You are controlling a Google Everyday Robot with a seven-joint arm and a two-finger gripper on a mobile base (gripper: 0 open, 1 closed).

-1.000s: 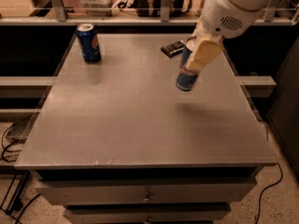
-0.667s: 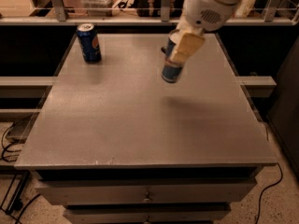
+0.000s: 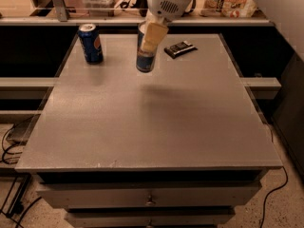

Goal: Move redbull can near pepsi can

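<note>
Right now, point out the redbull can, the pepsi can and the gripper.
redbull can (image 3: 144, 61): camera view, lower body, below the grip.
pepsi can (image 3: 90, 45): camera view, middle of its blue side.
gripper (image 3: 148, 42): camera view, between fingertips, shut on the redbull can, rear centre.

Cream gripper above grey table grips silver-blue redbull can; pepsi can dark blue, logo seemingly red-white.
</note>
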